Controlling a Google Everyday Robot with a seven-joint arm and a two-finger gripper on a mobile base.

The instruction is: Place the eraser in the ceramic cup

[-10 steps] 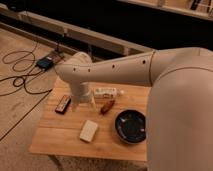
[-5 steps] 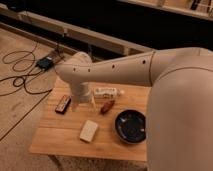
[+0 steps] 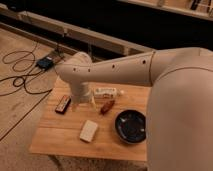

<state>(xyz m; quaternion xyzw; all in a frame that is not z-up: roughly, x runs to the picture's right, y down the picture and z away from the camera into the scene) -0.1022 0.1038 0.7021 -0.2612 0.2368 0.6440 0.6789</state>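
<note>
Change: none; arm and objects lie as they did a second ago, so no progress on the task yet.
Gripper [image 3: 84, 104]: left of centre, hanging well above the table's far side, jaws wide, holding nothing.
Eraser [image 3: 88, 131]: flat on the table, lower centre, near the gripper but clear of it, not yet picked up.
Cup: none visible.
Also on the table [image 3: 57, 141], pale wood: remote [image 3: 63, 104], labelled box [image 3: 106, 92], reddish-brown oblong [image 3: 107, 106], dark bowl [image 3: 131, 126].
Room: cables [image 3: 20, 75] on the floor, upper left; dark wall behind.
</note>
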